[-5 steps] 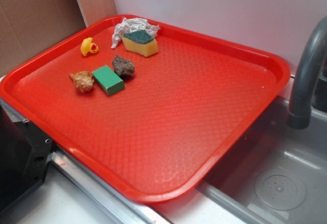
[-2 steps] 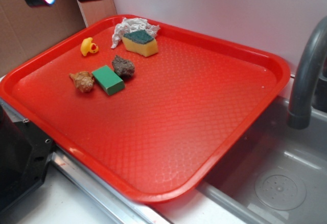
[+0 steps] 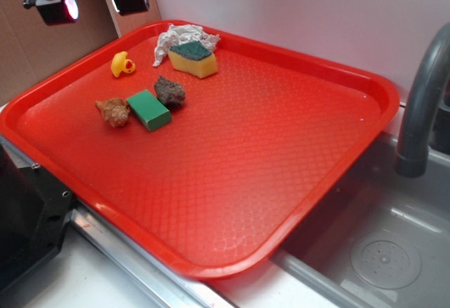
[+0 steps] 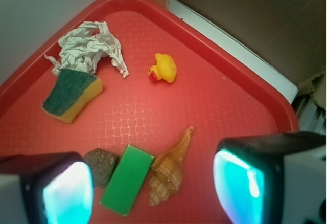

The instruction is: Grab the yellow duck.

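Yellow duck (image 4: 164, 68) small, glossy, orange-red beak, among other things on red tray (image 4: 240, 101); claw (image 4: 153, 183) spread wide

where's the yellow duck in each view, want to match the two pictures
Exterior: the yellow duck sits near the tray's far left corner, left of the sponge.
Wrist: the yellow duck lies upper centre, right of the crumpled paper, above the open gripper.
Shared landmark: the green block, beside the shell in both views.
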{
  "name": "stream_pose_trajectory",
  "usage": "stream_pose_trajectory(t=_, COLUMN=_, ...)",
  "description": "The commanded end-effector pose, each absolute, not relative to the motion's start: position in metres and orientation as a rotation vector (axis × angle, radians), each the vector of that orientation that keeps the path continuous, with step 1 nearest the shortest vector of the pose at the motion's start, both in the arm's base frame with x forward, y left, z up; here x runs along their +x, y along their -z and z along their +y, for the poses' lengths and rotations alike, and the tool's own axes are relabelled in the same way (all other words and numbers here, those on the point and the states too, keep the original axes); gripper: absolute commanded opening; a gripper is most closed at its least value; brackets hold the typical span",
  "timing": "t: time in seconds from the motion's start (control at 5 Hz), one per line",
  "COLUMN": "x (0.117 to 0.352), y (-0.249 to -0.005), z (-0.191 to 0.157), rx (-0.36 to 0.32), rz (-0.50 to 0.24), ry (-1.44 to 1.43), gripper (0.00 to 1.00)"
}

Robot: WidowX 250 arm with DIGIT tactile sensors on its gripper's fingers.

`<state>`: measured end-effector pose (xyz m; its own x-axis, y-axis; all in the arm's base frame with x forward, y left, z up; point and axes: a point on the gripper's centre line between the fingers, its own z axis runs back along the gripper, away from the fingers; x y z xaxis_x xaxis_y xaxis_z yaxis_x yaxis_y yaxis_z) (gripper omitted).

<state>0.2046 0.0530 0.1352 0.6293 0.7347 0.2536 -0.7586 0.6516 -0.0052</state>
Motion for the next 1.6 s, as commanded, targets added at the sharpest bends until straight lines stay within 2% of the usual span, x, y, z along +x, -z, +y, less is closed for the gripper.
stream_pose_trajectory(t=0.0, x=0.202, y=-0.144, z=0.061, rx=0.101, rz=-0.272, ry=-0.857, gripper=1.0)
stream_pose_trajectory(t=0.2, x=0.203, y=-0.119, z=0.094, rx=0.009, rz=-0.269, ry=-0.898, gripper=1.0)
stream_pose_trajectory(t=0.4, x=0.213, y=-0.101, z=0.11, rx=-0.053, rz=-0.28, ry=-0.98, gripper=1.0)
stream_pose_trajectory(t=0.6, x=0.224, y=-0.08, z=0.121, rx=-0.04, rz=-0.253, ry=-1.008, gripper=1.0)
stream_pose_trajectory(t=0.8, x=0.238, y=-0.064, z=0.127, rx=0.017, rz=-0.241, ry=-1.025, gripper=1.0)
stream_pose_trajectory(t=1.0, x=0.248, y=-0.055, z=0.133, rx=0.066, rz=-0.228, ry=-1.036, gripper=1.0)
stream_pose_trajectory(t=1.4, x=0.254, y=-0.047, z=0.148, rx=0.104, rz=-0.22, ry=-1.05, gripper=1.0)
